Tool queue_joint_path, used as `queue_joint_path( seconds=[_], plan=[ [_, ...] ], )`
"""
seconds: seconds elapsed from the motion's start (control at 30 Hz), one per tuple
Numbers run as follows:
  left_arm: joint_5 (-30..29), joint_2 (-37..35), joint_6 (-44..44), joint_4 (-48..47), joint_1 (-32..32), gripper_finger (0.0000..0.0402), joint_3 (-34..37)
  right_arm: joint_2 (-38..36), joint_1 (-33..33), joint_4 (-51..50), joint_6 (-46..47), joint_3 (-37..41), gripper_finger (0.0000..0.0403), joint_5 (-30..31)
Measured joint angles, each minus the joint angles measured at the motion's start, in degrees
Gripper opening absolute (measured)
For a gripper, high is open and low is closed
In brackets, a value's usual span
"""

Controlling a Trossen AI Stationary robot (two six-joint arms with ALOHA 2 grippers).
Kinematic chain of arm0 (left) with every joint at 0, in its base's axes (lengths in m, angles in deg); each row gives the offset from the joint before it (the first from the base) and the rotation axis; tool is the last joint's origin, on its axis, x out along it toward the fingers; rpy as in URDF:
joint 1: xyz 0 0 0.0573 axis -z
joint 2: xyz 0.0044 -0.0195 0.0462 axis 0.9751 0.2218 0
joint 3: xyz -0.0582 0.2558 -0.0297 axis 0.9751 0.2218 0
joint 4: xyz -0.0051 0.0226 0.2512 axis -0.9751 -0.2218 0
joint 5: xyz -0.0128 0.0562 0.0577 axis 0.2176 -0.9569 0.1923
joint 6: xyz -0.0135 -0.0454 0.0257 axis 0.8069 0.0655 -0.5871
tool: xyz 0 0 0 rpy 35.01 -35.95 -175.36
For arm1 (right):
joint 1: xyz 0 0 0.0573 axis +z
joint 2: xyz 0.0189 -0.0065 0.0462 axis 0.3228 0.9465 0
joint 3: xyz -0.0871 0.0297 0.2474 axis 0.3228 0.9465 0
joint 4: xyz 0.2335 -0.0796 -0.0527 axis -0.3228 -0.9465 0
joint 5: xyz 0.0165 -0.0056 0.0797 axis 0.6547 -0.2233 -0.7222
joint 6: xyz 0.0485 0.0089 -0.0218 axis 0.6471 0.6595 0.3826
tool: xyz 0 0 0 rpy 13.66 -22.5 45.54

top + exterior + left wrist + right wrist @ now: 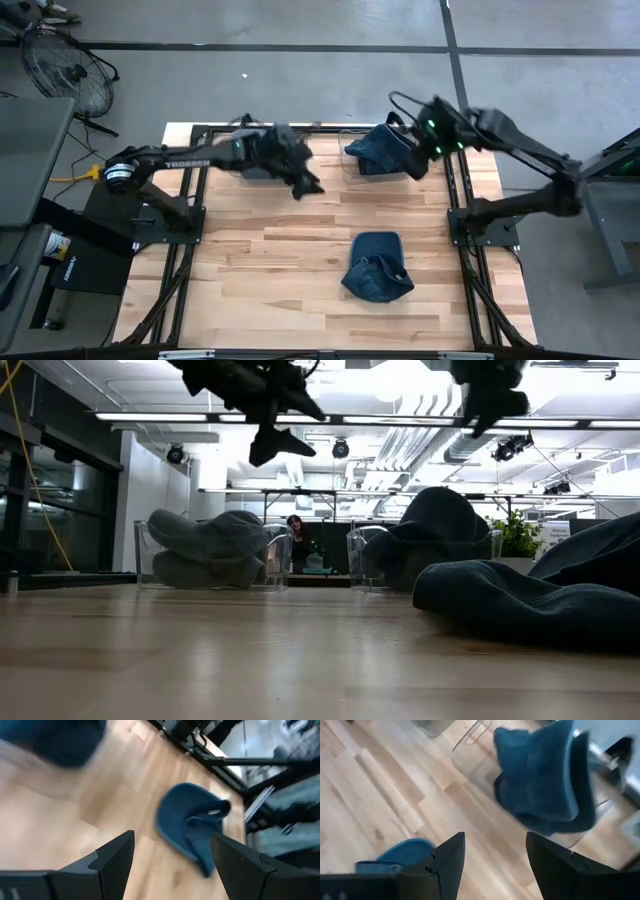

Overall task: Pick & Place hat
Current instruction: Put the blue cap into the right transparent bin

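Note:
A dark blue hat [378, 265] lies crumpled on the table's near right part; it also shows in the left wrist view [192, 827] and at the right of the low view [540, 595]. More blue hats sit in a clear bin [383, 152] at the far edge, seen in the right wrist view [545, 780], and grey ones fill a second bin [210, 550]. My left gripper [308, 185] hovers open above the table's far middle, touching nothing [170, 855]. My right gripper [418, 165] hangs open beside the blue-hat bin [495, 850].
Two clear bins stand side by side at the table's far edge [420, 550]. Bare wood spreads over the left and near parts of the table [260, 290]. Black frame rails [180, 270] run along both sides. A fan [70, 70] stands on the floor beyond the table.

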Motion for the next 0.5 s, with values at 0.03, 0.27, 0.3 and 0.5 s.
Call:
queue_joint_path(
  seconds=[0.03,0.27,0.3,0.5],
  plan=[
    [-1.2,0.0,3.9,2.6,1.9,0.0257,1.5,-2.6,0.8,1.8,1.5,3.3,0.0204,-0.5],
    [-12.0,3.6,30.0,14.5,14.1,0.0257,6.7,-18.5,8.0,5.0,10.3,20.2,0.0204,-2.9],
    [-13.7,4.0,32.1,14.8,15.7,0.0257,6.7,-20.6,9.2,5.3,11.3,22.0,0.0204,-2.8],
    [-19.2,12.0,43.7,18.9,22.0,0.0257,6.6,-28.4,14.1,7.7,14.9,28.5,0.0204,-2.0]
  ],
)
